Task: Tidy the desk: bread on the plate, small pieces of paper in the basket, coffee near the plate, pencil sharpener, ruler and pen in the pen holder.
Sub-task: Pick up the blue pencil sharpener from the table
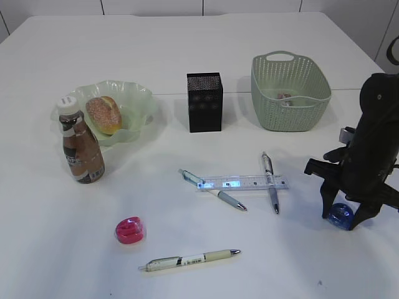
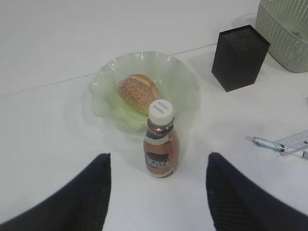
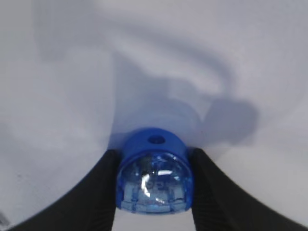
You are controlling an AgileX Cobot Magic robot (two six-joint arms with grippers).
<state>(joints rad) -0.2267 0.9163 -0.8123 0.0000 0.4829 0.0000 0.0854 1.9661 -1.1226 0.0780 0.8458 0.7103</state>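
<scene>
Fingers (image 3: 98, 192) of the right gripper (image 1: 341, 219) are pressing both sides of the blue pencil sharpener (image 3: 154, 175) near the desk's (image 1: 187, 56) right edge. Left gripper (image 2: 156, 192) is hanging with fingers apart on the near side of the coffee (image 2: 161, 144), nothing blocking either.

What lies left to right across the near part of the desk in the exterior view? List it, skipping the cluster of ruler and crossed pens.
Pink pencil sharpener → cream pen → blue pencil sharpener, sitting between the right gripper's fingers.

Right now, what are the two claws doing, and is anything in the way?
Right gripper around small blue translucent pencil sharpener, fingers at its sides, on the white desk. Left gripper open, empty. Nothing blocking.
</scene>
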